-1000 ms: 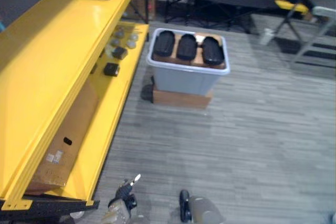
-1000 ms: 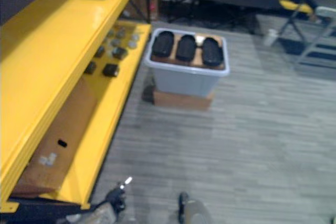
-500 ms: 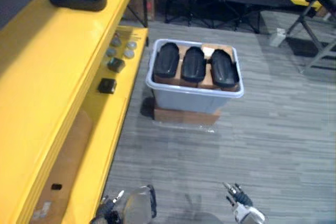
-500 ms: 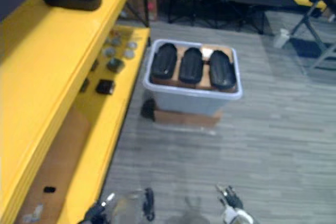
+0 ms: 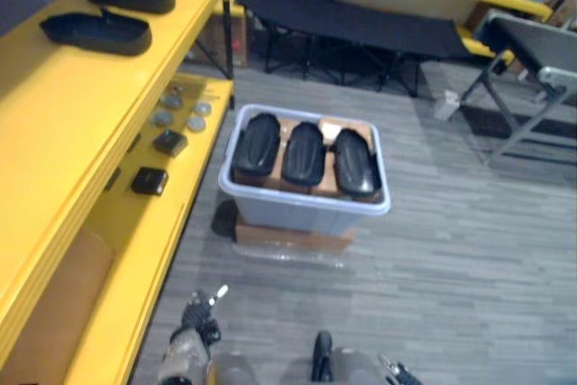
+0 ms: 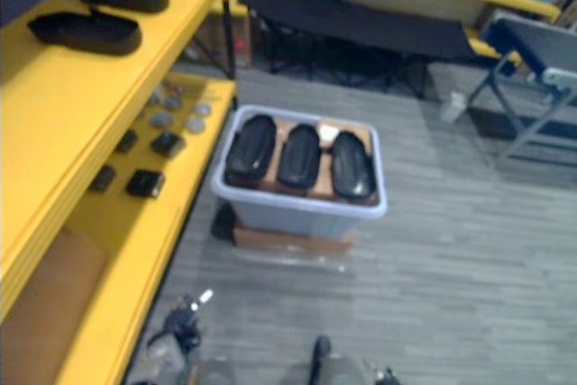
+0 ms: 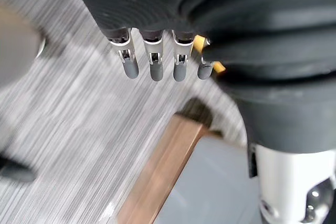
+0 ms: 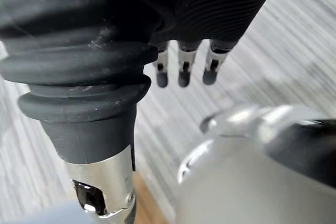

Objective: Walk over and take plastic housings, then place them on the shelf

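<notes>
Views from head: three plastic housings point(image 5: 305, 155) lying side by side in grey bin point(image 5: 297, 214) on floor point(image 5: 451, 250), beside yellow shelf point(image 5: 54, 105); other housings point(image 5: 95, 32) sitting on shelf top.
Left wrist view: left robot hand point(image 7: 156, 61) hanging released, fingers straight, holding nothing.
Right wrist view: right robot hand point(image 8: 184, 69) hanging released, empty.

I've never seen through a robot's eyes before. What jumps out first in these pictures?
The bright yellow shelf along the left side stands out first, with black plastic housings lying on its top level. Next comes the grey bin on the floor in the middle, holding three more black housings side by side.
</notes>
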Controlling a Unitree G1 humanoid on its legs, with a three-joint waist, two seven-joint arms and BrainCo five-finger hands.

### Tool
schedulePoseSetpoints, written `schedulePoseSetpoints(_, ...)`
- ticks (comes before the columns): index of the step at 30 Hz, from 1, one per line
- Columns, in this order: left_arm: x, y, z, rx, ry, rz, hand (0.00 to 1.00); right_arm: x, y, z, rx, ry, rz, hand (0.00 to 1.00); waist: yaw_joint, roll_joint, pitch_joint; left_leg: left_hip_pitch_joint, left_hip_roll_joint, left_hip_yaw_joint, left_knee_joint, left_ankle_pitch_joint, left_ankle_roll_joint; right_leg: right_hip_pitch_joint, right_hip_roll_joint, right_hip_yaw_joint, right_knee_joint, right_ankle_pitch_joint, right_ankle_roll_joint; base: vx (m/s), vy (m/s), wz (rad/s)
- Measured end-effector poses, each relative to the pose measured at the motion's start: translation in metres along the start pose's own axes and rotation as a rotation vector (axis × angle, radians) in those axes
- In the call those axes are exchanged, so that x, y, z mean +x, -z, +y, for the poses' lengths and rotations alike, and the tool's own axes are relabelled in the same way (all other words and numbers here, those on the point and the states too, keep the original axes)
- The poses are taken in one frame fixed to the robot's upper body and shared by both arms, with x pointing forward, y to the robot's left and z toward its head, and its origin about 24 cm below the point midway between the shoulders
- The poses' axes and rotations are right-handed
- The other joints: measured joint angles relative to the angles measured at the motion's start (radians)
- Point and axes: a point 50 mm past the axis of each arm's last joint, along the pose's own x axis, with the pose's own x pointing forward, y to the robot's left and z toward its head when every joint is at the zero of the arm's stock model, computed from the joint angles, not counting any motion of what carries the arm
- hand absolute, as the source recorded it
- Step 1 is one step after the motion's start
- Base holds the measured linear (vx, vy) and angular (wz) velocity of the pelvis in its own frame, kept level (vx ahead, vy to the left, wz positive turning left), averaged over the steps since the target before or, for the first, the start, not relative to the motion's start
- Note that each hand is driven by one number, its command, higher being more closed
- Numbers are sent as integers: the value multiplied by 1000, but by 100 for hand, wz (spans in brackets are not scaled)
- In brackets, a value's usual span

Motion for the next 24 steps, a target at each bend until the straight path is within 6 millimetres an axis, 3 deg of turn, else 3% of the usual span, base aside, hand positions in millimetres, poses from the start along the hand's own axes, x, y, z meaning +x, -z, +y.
schedulePoseSetpoints(3, -6, 23, 13, -41, -45, 75, 0, 0, 1, -1, 6, 3, 2, 0, -2, 5, -1, 26, -1, -3, -1, 51, -11, 11, -11, -18, 49, -66, -16, 147, -95, 28)
schedulePoseSetpoints(7, -10, 26, 30, -63, -102, 57, 0, -1, 4, -5, 18, 6, 20, 0, -3, 20, 9, -57, -11, -23, 201, 188, -4, 127, -27, -55, -34, -64, -20, 138, -111, 31)
schedulePoseSetpoints(8, -11, 28, 36, -66, -121, 56, 0, -2, 4, -5, 16, -2, 24, 0, -3, 3, 13, -54, -22, -13, 207, 199, -7, 160, -41, -62, -53, -55, -24, 195, -40, 21)
schedulePoseSetpoints(9, -12, 31, 37, -67, -124, 64, 0, 0, 0, -4, 12, -11, 14, 0, -1, 24, 11, -59, -36, 24, 132, 154, -10, 159, -56, -74, -65, -48, -25, 183, -19, 20)
schedulePoseSetpoints(10, -12, 31, 34, -69, -118, 67, 0, 0, -5, -5, 11, -10, 1, 0, -5, 30, 15, -65, -52, 38, 79, 149, -4, 159, -68, -82, -68, -45, -21, 74, 59, 26)
schedulePoseSetpoints(12, -13, 35, 34, -63, -116, 78, 0, 2, -15, -6, 31, -4, -29, 0, -8, 53, 28, -70, -135, 73, -150, 210, 11, 168, -102, -99, -83, -37, -1, 33, 96, 29)
schedulePoseSetpoints(13, -15, 39, 38, -60, -123, 93, 0, 1, -16, -8, 36, 0, -32, 0, -2, 54, 33, -59, -153, 76, -185, 265, 73, 182, -106, -98, -92, -38, 13, 59, 98, 10)
schedulePoseSetpoints(14, -18, 45, 45, -61, -142, 112, 0, 1, -10, -3, 40, -15, -18, 0, 4, 37, 32, -28, -178, 86, -230, 276, 80, 199, -115, -88, -115, -35, 27, 92, 110, 3)
schedulePoseSetpoints(17, -17, 34, 53, -42, -145, 64, 0, 2, -10, 7, -17, -48, -26, 0, 24, 0, 53, -21, -206, 93, -248, 275, 93, 207, -139, -87, -136, -33, 33, 70, 94, 2)
schedulePoseSetpoints(24, -13, 23, 41, 13, -75, 5, 0, 3, -16, 25, -194, -143, -52, 0, 21, -21, 21, 4, -257, 108, -300, 269, 111, 194, -178, -82, -143, -44, 64, 103, 61, -4)
